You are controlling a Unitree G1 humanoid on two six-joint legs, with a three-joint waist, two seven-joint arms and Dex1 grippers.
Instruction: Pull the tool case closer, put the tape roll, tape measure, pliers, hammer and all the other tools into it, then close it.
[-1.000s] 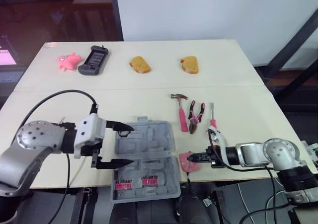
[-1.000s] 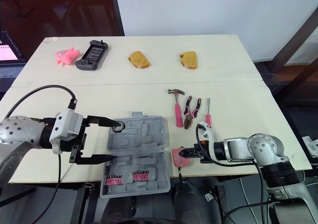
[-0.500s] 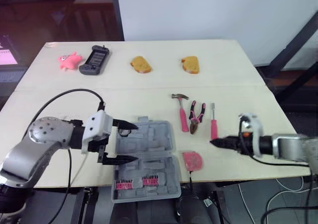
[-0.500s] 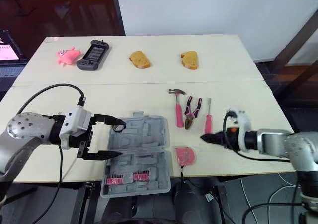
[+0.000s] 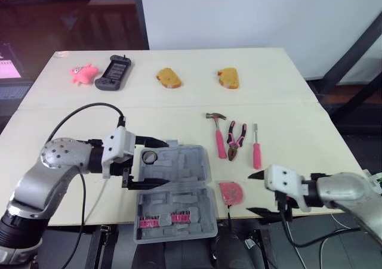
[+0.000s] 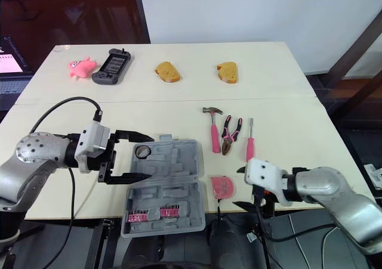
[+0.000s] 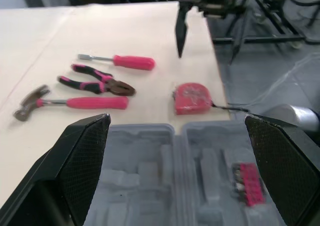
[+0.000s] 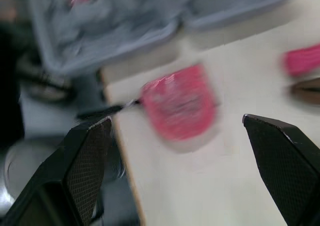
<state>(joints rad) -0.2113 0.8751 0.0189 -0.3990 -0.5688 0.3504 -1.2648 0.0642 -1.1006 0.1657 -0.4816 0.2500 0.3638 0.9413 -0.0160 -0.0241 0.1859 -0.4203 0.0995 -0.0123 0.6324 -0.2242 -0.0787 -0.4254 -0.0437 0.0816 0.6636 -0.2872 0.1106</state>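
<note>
Tool case (image 5: 173, 191) lies open and flat between my two grippers, with its grey moulded halves facing up. The half with the pink bits (image 5: 147, 222) reaches over the edge of the table (image 5: 89, 120), as it seems. My left gripper (image 5: 166, 161) has its fingers wide apart, one on each side of the case corner nearest to it, and I see them touch nothing. A small dark ring, I think the tape roll (image 5: 149, 156), sits in a pocket just between these fingers. I judge the case to be stiff, light plastic that slides easily, so it is better to hold it by a side wall than by a thin edge. My right gripper (image 5: 255, 192) is also spread and empty. The pink tape measure (image 5: 231, 192) lies just in front of its tips, beside the case. It looks hard and smooth, so I would take it across the flat sides. Farther beyond these tips lie the hammer (image 5: 218, 141), pliers (image 5: 236, 141) and screwdriver (image 5: 256, 151), side by side.
</note>
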